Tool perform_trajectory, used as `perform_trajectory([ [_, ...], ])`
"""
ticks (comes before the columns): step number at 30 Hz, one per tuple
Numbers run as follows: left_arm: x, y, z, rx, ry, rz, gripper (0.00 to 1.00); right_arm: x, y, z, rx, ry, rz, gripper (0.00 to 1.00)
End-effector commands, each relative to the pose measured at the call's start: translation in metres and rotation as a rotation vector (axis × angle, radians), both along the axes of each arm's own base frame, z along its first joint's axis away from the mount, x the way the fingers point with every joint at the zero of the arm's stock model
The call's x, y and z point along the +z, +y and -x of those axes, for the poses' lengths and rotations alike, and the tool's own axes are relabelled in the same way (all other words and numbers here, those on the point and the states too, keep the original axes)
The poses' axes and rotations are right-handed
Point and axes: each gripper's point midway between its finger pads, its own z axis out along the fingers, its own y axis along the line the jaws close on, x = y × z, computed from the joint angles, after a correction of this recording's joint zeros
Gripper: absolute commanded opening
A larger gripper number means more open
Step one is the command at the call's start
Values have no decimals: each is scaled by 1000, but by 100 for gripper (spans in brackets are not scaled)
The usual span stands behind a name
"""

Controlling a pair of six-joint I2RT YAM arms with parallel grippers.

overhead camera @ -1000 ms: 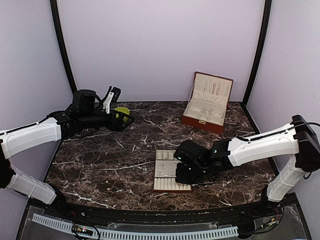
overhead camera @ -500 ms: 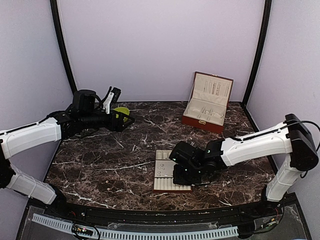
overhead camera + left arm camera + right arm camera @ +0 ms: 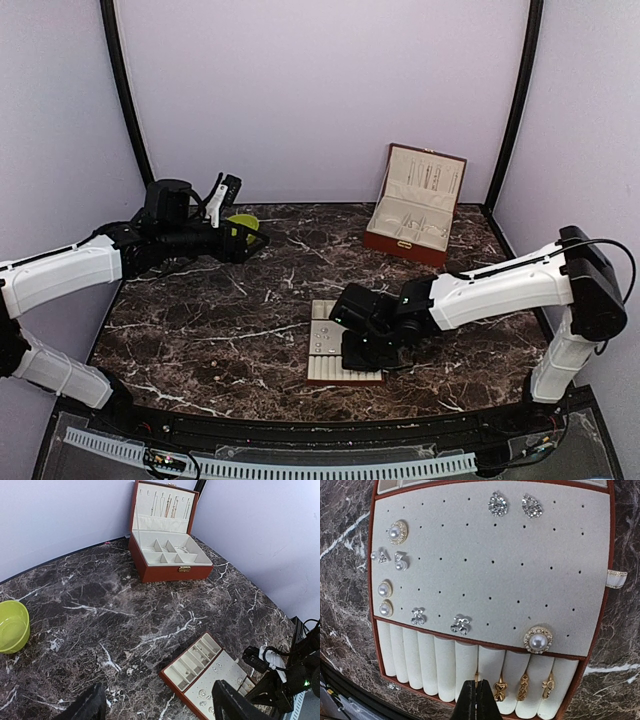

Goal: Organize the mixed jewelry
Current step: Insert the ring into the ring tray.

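While fully closed, right claw (image 3: 476, 684) overhangs tray (image 3: 490, 590).

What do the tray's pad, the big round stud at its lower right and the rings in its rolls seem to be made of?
Pad: likely beige suede-like fabric, matte, pierced by small holes.
Stud: seemingly a glossy pearl or imitation, in a gold-coloured sparkly rim.
Rings: shiny yellow metal; whether real gold cannot be told.

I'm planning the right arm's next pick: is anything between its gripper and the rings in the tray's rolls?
Nothing visible does. The right gripper, shut, hangs directly over the ring rolls of the tray, and the four gold rings sit at its tips, one partly hidden behind them, with only open space between.
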Motion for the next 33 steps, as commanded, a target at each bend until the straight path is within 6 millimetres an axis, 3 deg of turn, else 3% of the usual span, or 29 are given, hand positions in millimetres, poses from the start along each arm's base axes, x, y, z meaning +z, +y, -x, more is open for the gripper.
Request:
perform_trajectory([
  [1,7,2,5,-8,-19,9,75,-2,4,3,24,-1,23,0],
  [10,6,2,4,-6,-21,6,75,-7,7,7,41,22,28,0],
  [16,5,2,4,-5,-20,4,75,1,5,4,27,-4,22,0],
  [20,6,2,4,-5,-21,3,75,11,2,0,10,-37,6,16],
  [26,5,2,4,-4,-21,2,75,18,2,-3,3,-66,-21,24],
  [28,5,3,4,-2,-21,1,75,19,3,-3,7,-69,-27,23],
  [33,3,2,3,-2,-17,-1,75,15,2,0,10,-54,-6,10],
])
